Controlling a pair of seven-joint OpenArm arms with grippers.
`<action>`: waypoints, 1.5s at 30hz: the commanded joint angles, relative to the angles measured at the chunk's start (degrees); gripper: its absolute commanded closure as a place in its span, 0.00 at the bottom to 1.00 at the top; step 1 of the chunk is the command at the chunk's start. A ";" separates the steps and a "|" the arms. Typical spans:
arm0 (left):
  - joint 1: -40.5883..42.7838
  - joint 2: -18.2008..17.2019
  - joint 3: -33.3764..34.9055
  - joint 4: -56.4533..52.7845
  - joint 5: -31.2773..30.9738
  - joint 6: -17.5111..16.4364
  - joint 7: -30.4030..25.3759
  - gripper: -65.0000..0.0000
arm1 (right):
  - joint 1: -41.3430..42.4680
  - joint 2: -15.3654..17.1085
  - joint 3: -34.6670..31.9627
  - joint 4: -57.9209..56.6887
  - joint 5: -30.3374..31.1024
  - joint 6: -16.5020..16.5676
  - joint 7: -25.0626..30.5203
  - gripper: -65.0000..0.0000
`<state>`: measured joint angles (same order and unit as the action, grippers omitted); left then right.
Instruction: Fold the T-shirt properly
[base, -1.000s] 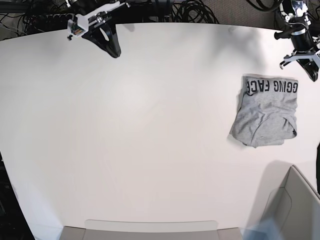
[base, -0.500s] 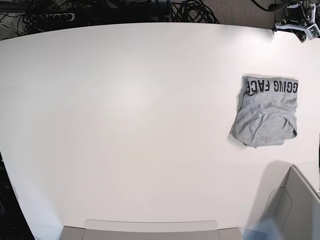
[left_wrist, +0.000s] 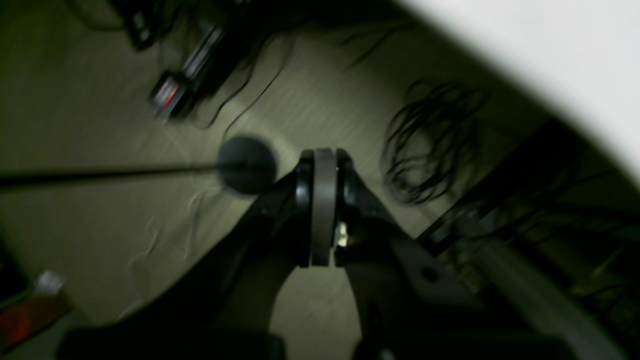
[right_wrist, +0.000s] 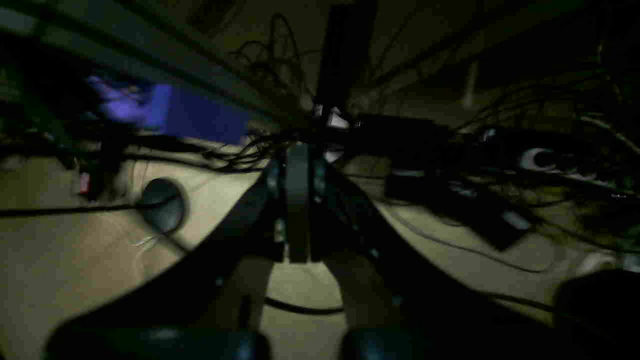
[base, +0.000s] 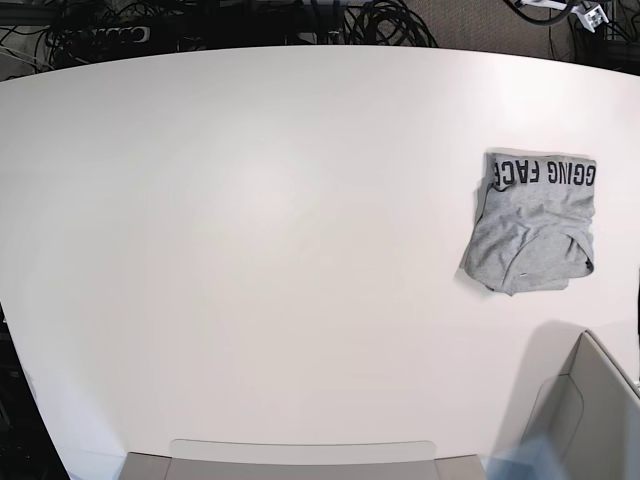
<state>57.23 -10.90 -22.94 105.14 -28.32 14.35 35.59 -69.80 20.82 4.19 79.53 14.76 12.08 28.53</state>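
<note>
Grippers first: the left gripper (left_wrist: 322, 210) has its jaws pressed fully together with nothing between them, and the right gripper (right_wrist: 298, 200) is likewise closed on nothing. Both wrist views look past the table edge at floor (left_wrist: 125, 225), cables (left_wrist: 430, 140) and dark equipment, not at the work surface.

Change over the last second: both arms, which stood over the far edge of the table (base: 250, 250) a second ago, have withdrawn from the base view. The right arm left first; the left arm followed, and only a small fragment of hardware remains at the top right corner. The T-shirt (base: 530, 225) has not shifted at all during the retreat.

Meaning for the task: the withdrawal with closed, empty jaws reads as an end-of-sequence retraction. The garment is a compact packet, so folding appears complete, though the lower edge looks rumpled and the sides are not square.

Position of the garment: it lies flat on the right side of the table in the base view, lettered band toward the far edge, near a grey box (base: 585, 410) at the lower right corner. It is well apart from both grippers, nearer the left arm's side.
</note>
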 joint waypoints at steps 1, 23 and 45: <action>1.80 -0.23 -0.49 -0.75 0.49 0.29 -1.70 1.00 | -0.75 0.85 -0.45 -0.80 0.22 0.54 1.22 1.00; -16.40 -5.50 14.54 -54.20 0.67 0.11 -13.04 1.00 | 37.67 4.54 -26.38 -51.35 0.49 0.36 1.05 1.00; -38.64 -6.03 37.14 -87.08 0.67 0.11 -29.13 1.00 | 57.62 -0.99 -33.68 -70.60 0.22 0.10 -12.05 0.93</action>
<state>18.06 -16.34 14.06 18.24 -27.86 13.85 6.76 -12.16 18.83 -29.50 8.99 14.79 12.01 16.19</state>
